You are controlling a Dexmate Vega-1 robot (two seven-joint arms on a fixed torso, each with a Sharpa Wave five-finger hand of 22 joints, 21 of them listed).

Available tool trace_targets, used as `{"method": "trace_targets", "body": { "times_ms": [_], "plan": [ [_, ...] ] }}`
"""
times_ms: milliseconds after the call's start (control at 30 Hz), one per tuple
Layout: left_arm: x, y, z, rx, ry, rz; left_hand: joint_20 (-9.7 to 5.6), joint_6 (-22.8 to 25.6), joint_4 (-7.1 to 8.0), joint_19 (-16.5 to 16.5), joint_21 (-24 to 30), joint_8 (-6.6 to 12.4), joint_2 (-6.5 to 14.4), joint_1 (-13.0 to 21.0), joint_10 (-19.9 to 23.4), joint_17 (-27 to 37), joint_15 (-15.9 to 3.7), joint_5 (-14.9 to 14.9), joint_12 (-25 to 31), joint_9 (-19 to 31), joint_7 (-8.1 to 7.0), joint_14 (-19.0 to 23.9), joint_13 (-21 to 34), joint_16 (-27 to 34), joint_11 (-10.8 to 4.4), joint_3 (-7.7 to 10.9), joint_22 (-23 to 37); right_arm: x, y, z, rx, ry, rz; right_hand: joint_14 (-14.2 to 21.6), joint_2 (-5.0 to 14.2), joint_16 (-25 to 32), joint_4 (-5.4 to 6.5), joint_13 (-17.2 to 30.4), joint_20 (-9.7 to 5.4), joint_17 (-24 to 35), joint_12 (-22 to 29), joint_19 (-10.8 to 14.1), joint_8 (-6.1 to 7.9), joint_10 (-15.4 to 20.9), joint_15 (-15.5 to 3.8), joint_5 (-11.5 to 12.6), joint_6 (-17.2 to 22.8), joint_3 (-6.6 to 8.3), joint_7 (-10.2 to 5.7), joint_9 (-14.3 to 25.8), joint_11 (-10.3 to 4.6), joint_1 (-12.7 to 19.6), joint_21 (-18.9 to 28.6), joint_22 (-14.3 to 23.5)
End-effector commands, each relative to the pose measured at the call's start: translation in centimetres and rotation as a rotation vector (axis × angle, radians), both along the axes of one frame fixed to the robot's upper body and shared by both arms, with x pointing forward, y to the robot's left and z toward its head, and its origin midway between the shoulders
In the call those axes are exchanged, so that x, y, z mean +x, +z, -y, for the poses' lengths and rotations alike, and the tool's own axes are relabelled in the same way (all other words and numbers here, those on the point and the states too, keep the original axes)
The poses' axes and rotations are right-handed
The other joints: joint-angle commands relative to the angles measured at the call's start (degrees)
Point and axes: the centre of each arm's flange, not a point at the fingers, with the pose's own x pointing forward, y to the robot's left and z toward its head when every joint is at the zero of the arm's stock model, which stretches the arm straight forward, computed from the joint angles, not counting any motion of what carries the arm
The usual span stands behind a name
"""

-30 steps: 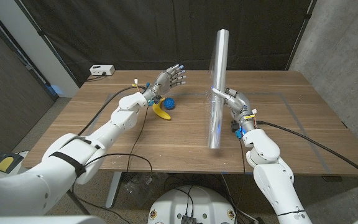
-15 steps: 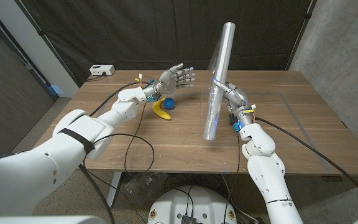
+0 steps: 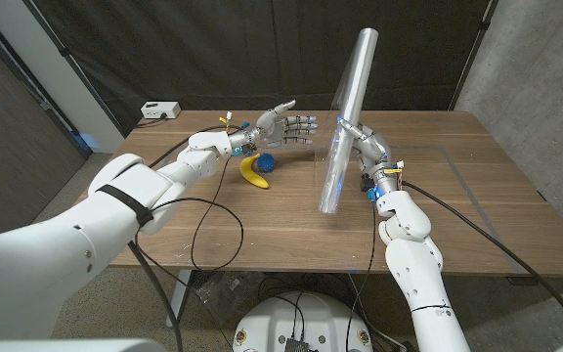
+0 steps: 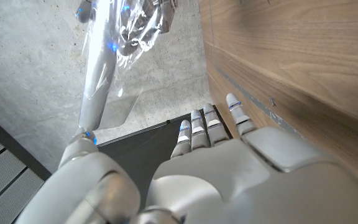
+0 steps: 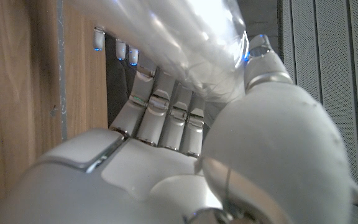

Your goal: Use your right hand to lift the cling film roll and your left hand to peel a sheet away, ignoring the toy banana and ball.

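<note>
- Lifting is judged done: the cling film roll (image 3: pixel 345 119) is held clear of the wooden table (image 3: pixel 477 210), tilted, its upper end leaning away toward the dark backdrop and its lower end hanging above the tabletop's middle.
- Peeling is judged not yet begun: no sheet is seen pulled out between the two hands, though a loose flap of film can be made out beside the roll in the left wrist view.
- The roll is seen as a long, narrow, glossy tube, silvery and half transparent, with crinkled film around its middle where it is gripped.
- The roll is gripped at about mid-length by the right hand (image 3: pixel 362 144); in the right wrist view the fingers (image 5: pixel 166 109) are wrapped around the shiny tube.
- The left hand (image 3: pixel 283 125) is held in the air near the roll's left side, apart from it, fingers spread and extended toward it, nothing in its grasp.
- What is left is judged to be closing that gap, pinching the film's free edge, and drawing a sheet away.
- The free edge is hard to pick out, so finding it is judged the delicate part.
- A toy banana (image 3: pixel 253 174) and a blue ball (image 3: pixel 266 163) lie touching on the table beneath the left forearm, untouched by either hand.
</note>
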Motion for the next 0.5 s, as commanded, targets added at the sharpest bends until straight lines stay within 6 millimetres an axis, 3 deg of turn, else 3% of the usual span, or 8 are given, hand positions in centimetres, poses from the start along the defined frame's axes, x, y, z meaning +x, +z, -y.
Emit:
{"method": "trace_targets", "body": {
  "times_ms": [33, 267, 500],
  "plan": [
    [-0.3, 0.6, 1.0, 0.147, -0.021, 0.001, 0.28, 2.0, -0.45, 1.1, 0.6, 0.72, 1.2, 1.2, 1.1, 0.3, -0.04, 0.4, 0.7, 0.2, 0.23, 1.0, 0.4, 0.4, 0.27, 0.08, 0.4, 0.4, 0.3, 0.2, 0.016, 0.002, 0.027, 8.5, 9.59, 0.1, -0.55, 0.3, -7.05, 0.2, -0.1, -0.3, 0.0, 6.2, -11.1, 0.3, 3.6, 7.65, -3.34, 0.2, -5.71, 9.0, 0.5, 0.4],
    [-0.6, 0.9, 2.3, 0.246, -0.039, 0.011, 0.4, 3.9, -1.1, 1.0, 0.8, 1.4, 3.1, 3.8, 0.7, 0.4, 1.44, -0.2, 0.4, 0.5, -0.75, -0.1, 0.7, -0.1, 1.1, 1.09, 0.8, 0.5, 0.3, 0.1, 0.02, -0.004, 0.036, 8.5, 9.42, 0.1, -0.6, 0.2, -7.09, 0.2, -0.4, -0.4, -0.1, 6.4, -11.11, 0.4, 3.7, 8.02, -3.39, 0.4, -5.85, 8.8, 0.5, 0.6],
    [-0.3, 0.8, 2.9, 0.28, -0.015, 0.003, 0.47, 7.2, -2.13, -3.7, -1.4, 2.28, 2.7, 6.3, -1.5, 0.4, 3.22, -0.8, -0.7, 0.6, 0.78, -6.1, 0.8, -2.3, 1.67, 0.83, 0.6, 0.6, 0.2, 0.2, 0.024, -0.007, 0.032, 8.5, 9.37, 0.1, -0.62, 0.3, -7.11, 0.1, -0.5, -0.5, -0.17, 6.3, -11.11, 0.5, 3.8, 8.27, -3.39, 0.5, -5.83, 8.7, 0.5, 0.7]
  ]
}}
